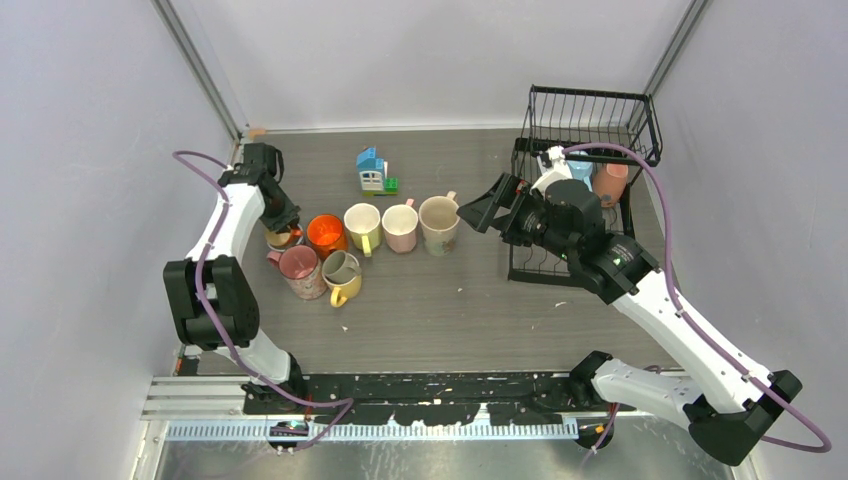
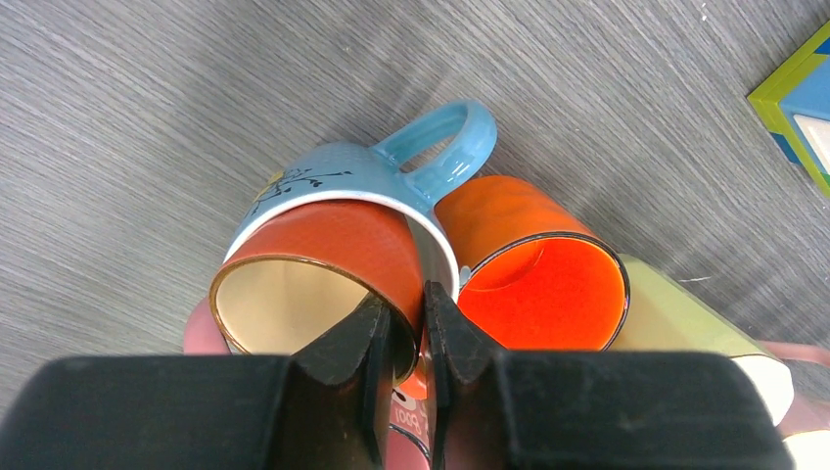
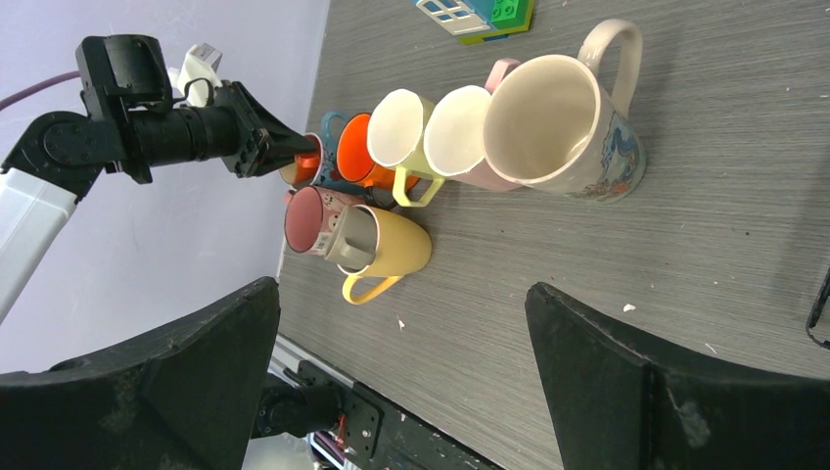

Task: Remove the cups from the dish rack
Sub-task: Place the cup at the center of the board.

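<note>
Small glossy handled cups in mixed colours, mouths up. Grouped on the bench (image 1: 450, 320) left of centre: a far row of orange-brown cup (image 2: 323, 245), orange cup (image 1: 326, 235), pale yellow cup (image 1: 362, 226), pink-sided cup (image 1: 400, 227) and tall cream cup (image 1: 439, 223). Nearer the near edge: a dusty pink cup (image 1: 300, 272) and a yellow cup (image 1: 343, 277) with a grey one inside. Seated, as far as can be told, inside a light blue cup (image 2: 431, 147) with a looped handle: the orange-brown one, cream within.

Pinched between the narrow fingers of the left gripper (image 2: 423, 305): that orange-brown cup's rim wall, close to the left edge. Spread wide and holding nothing: the right gripper (image 1: 483, 207), between the tall cream cup and the dish rack (image 1: 590, 100).

Black wire, two tiers, at the far right corner near the right edge. Open bench between cup group and rack and along the near edge; tighter at the left edge, with the wall (image 1: 100, 150) close by.

Counted: nine cups on the bench. In the rack, one salmon cup (image 1: 610, 182) and a light blue shape (image 1: 580, 168) beside it, half hidden by the right arm (image 1: 650, 290). One toy house (image 1: 373, 172) near the far edge.
</note>
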`<state>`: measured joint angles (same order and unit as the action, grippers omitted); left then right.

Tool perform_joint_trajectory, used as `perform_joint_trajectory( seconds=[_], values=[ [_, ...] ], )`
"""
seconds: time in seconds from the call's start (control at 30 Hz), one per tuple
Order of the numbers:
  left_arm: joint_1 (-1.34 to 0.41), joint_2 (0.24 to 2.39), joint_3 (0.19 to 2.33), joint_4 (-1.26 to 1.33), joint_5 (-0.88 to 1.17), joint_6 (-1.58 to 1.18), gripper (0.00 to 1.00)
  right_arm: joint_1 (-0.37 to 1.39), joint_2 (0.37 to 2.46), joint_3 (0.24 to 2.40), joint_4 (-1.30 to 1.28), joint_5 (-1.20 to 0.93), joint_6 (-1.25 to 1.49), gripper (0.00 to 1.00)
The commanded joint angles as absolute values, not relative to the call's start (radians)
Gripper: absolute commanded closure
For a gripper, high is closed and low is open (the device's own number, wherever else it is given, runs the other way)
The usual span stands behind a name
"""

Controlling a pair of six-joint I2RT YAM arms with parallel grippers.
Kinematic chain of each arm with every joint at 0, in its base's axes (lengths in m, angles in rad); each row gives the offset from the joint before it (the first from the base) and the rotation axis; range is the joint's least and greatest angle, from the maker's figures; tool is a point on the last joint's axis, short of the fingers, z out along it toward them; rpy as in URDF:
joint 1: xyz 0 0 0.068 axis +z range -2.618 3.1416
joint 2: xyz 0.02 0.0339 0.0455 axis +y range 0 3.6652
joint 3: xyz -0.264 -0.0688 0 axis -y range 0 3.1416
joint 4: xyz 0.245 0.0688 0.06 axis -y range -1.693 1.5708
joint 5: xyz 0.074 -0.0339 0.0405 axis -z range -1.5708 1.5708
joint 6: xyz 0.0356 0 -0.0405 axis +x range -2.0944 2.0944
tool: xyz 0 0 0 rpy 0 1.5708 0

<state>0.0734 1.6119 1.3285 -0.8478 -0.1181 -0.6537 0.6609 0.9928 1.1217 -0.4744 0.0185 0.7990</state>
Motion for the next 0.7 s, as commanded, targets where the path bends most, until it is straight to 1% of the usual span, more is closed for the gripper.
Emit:
perform_joint_trajectory(
  seconds=[0.0,0.17,0.67],
  values=[
    [0.078,1.585,1.343,-0.831,-0.101,-0.658,0.82,0.659,0.973,1.127,-0.450,0.035,0.792,0.00],
    [0.078,1.575,1.347,-0.836,-0.100,-0.657,0.79,0.659,0.972,1.129,-0.450,0.032,0.790,0.00],
    [0.078,1.559,1.341,-0.836,-0.098,-0.653,0.76,0.659,0.976,1.127,-0.449,0.029,0.791,0.00]
  ],
)
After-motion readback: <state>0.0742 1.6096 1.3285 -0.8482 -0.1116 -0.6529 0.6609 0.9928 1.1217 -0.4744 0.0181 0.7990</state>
